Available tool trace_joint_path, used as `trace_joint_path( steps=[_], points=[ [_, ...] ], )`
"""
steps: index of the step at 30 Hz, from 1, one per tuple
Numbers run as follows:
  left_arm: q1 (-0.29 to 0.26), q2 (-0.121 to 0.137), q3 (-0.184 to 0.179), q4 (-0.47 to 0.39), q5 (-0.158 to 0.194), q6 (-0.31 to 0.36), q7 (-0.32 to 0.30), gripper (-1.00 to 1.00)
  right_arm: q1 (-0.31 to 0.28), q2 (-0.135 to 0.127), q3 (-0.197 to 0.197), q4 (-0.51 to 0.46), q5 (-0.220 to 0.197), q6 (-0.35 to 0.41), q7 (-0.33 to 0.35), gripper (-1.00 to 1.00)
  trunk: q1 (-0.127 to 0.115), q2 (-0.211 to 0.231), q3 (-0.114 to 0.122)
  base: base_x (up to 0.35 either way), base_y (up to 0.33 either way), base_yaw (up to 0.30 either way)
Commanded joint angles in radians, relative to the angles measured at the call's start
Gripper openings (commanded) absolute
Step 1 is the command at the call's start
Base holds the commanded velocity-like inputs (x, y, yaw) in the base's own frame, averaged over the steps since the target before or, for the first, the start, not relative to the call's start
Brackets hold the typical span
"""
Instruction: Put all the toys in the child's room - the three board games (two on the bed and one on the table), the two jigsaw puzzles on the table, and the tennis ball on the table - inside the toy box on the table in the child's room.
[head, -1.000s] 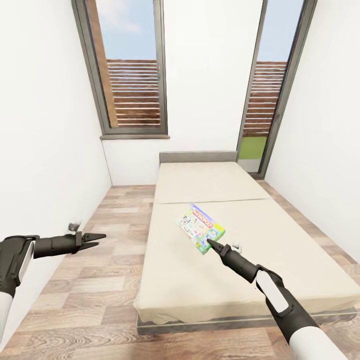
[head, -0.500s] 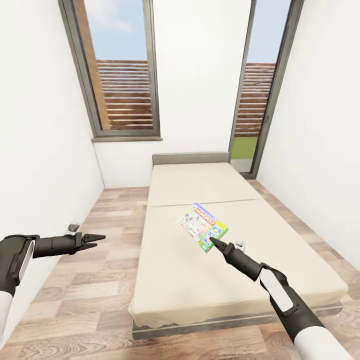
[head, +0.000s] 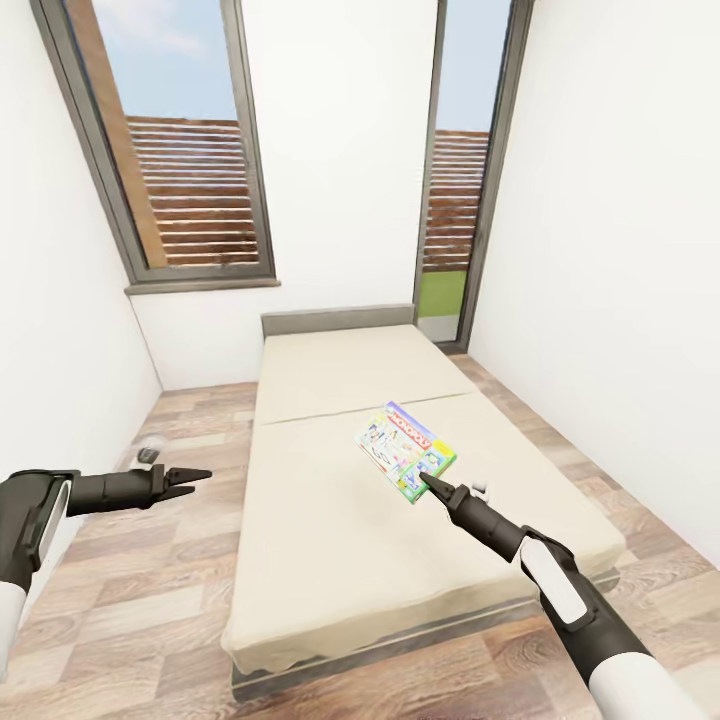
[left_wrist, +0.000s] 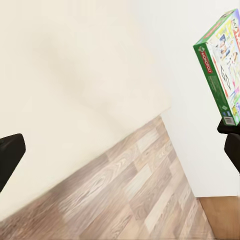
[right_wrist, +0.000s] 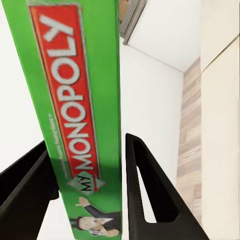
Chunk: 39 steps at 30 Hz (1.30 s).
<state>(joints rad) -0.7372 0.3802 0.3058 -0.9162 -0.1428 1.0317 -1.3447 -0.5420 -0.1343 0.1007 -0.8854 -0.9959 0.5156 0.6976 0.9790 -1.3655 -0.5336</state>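
The flat, glossy Monopoly box (head: 405, 451), green-edged, was pinched at its near corner between the right gripper (head: 431, 485) fingers, above the right half of the cream bed (head: 330, 500). The left gripper (head: 190, 477), fingers spread, was held over the wood-plank floor (head: 150, 600) beside the bed's left edge.
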Motion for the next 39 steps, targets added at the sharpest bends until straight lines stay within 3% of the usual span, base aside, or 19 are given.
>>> trace_joint_path(
  steps=[1, 39],
  points=[
    [-0.001, -0.001, 0.003, -0.001, -0.01, 0.01, -0.01, 1.0, -0.001, -0.001, 0.002, 0.0, -0.012, 0.007, -0.001, -1.0, -0.004, 0.007, 0.002, 0.0, 0.0, -0.281],
    [-0.001, 0.0, 0.003, -0.001, -0.009, 0.007, -0.015, 1.0, -0.001, -0.002, 0.0, 0.005, -0.012, 0.004, 0.042, -1.0, -0.15, 0.273, 0.127, 0.0, 0.0, -0.281]
  ],
)
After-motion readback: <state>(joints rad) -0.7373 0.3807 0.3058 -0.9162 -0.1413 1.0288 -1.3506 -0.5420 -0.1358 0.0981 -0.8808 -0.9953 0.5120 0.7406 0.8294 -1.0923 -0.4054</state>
